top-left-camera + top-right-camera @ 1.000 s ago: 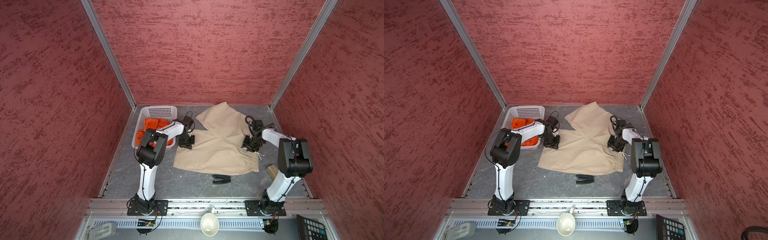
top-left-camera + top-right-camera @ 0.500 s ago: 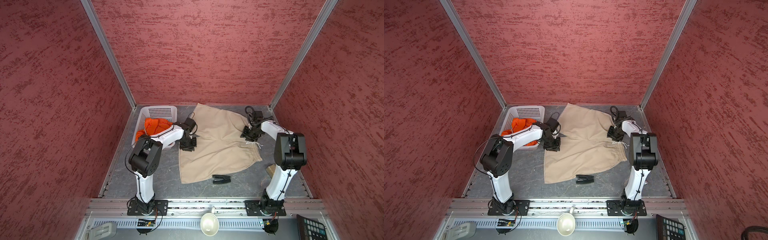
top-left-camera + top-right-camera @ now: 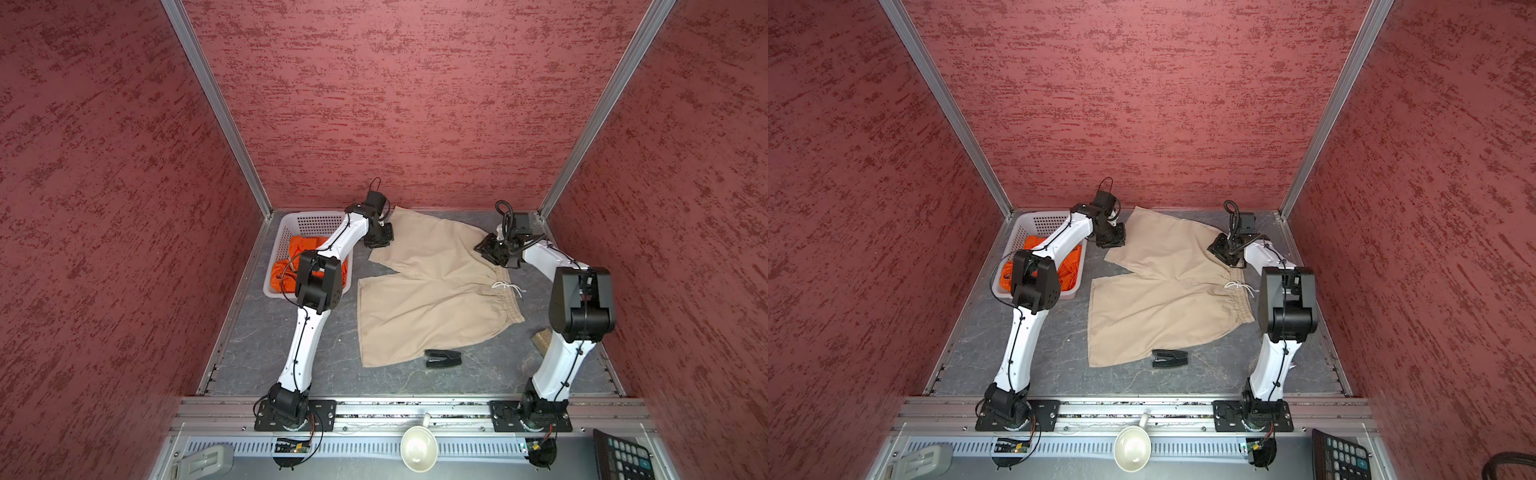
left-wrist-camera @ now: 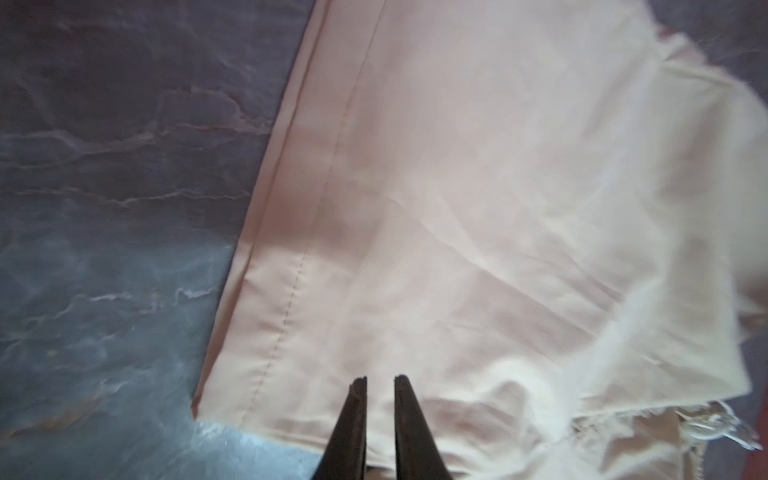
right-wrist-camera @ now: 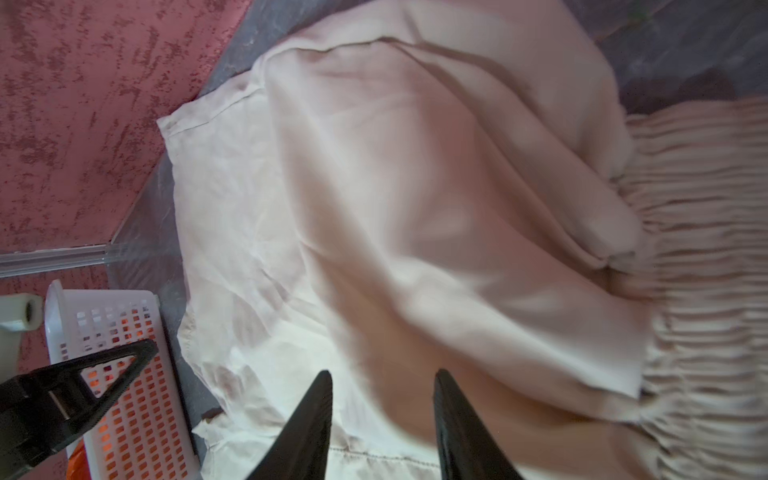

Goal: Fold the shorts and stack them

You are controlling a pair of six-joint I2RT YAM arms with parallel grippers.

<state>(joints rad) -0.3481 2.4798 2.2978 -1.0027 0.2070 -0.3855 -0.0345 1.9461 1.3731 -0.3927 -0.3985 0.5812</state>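
The beige shorts (image 3: 432, 291) (image 3: 1163, 291) lie spread flat on the grey table, legs pointing left, gathered waist and white drawstring (image 3: 509, 286) at the right. My left gripper (image 3: 379, 241) (image 3: 1112, 241) hangs over the far leg's hem corner. In the left wrist view its jaws (image 4: 380, 379) stand open by a narrow gap, with the cloth (image 4: 457, 208) flat beneath. My right gripper (image 3: 492, 251) (image 3: 1223, 251) is at the far end of the waist, open (image 5: 382, 374) over rumpled cloth (image 5: 415, 208). The orange shorts (image 3: 296, 249) (image 3: 1005, 276) lie crumpled in the basket.
A white perforated basket (image 3: 307, 218) (image 3: 1038, 222) (image 5: 116, 307) stands at the back left, under the left arm. Touching the near leg's edge is a black stapler-like thing (image 3: 442, 358) (image 3: 1169, 358). By the right arm lies a wooden block (image 3: 542, 338). Red walls close in three sides.
The beige shorts stayed spread out but turned, the far leg now stretching toward the left. My left gripper moved back to that leg and its jaws parted slightly. The right gripper shifted back.
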